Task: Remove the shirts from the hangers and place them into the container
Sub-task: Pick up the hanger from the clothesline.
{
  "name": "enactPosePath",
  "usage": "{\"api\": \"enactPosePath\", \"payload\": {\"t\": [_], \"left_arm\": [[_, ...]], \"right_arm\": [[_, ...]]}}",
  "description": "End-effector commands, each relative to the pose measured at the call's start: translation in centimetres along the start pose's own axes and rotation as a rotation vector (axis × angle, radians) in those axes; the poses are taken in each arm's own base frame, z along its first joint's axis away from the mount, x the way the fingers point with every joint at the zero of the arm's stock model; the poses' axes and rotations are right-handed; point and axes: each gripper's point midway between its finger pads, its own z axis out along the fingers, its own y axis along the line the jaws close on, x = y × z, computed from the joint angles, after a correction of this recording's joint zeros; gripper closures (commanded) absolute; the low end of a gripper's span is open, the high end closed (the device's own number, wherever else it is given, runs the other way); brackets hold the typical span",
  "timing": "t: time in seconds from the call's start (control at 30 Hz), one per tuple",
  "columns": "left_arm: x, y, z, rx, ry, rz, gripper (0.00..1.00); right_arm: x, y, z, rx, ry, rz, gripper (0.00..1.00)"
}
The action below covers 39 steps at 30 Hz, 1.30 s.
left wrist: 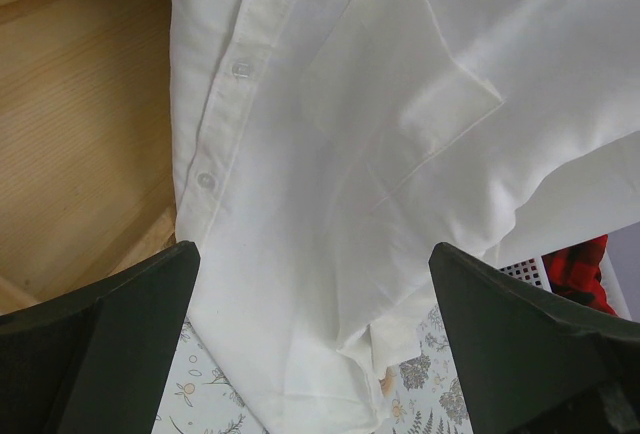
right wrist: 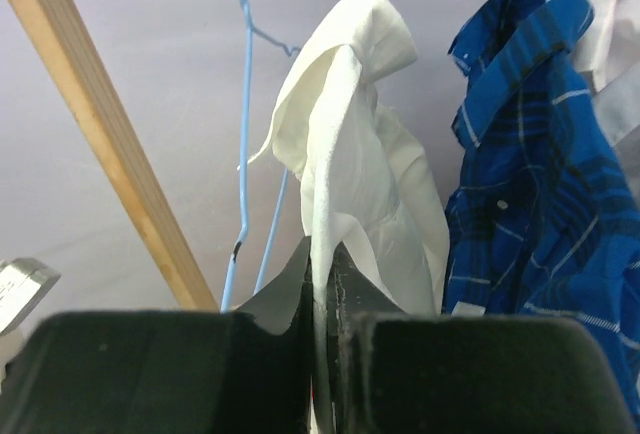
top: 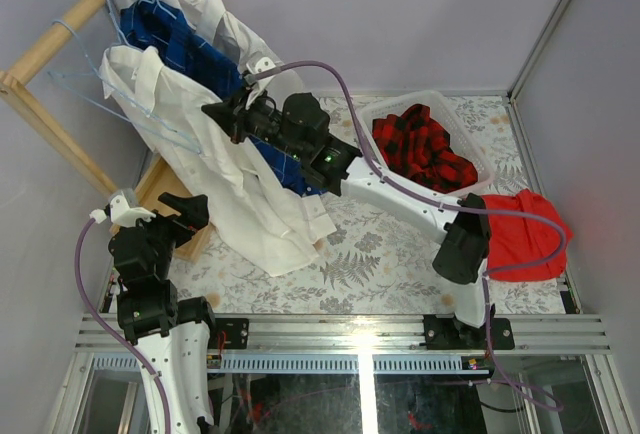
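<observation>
A white shirt (top: 205,159) hangs from a light-blue hanger (top: 75,79) on the rack, its tail draping onto the table. My right gripper (top: 222,116) is shut on a fold of it near the front placket; in the right wrist view the fabric (right wrist: 350,114) runs down between the closed fingers (right wrist: 325,264). A dark blue shirt (top: 185,44) and another white shirt (top: 215,9) hang behind. The red-and-black plaid shirt (top: 425,149) lies in the white container (top: 398,106). My left gripper (top: 112,209) stands open, low beside the white shirt's hem (left wrist: 400,154), holding nothing.
The wooden rack's pole (top: 60,44) and base board (left wrist: 80,154) stand at the left. A plain red cloth (top: 525,229) lies at the table's right edge beside the right arm. A bare blue hanger (right wrist: 243,104) hangs beside the gripped shirt.
</observation>
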Motion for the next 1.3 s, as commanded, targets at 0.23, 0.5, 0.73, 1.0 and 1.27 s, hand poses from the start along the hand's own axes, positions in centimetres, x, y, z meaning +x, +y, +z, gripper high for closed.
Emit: {"api": "enactPosePath", "payload": {"t": [0.23,0.5,0.73,1.0,1.27], "left_arm": [[-1.0,-0.9,0.1,0.047,-0.04,0.012,0.0],[-0.9,-0.9,0.2,0.046,-0.038,0.012,0.0],[-0.9,-0.8,0.2,0.043,-0.037,0.011,0.0],[-0.9,-0.8,0.3,0.041,-0.033,0.01,0.0],[-0.9,-0.7,0.3,0.036,-0.035,0.008,0.0]], "right_arm": [[1.3,0.9,-1.9,0.013,0.196,-0.122,0.4],[-0.3,-0.4,0.8,0.068,0.166,-0.19,0.34],[0.1,-0.7,1.9,0.094,0.116,-0.146,1.0],[-8.4,1.4,1.9,0.028,-0.291,-0.066,1.0],[-12.2,2.4,1.1,0.015,-0.43,-0.027,1.0]]}}
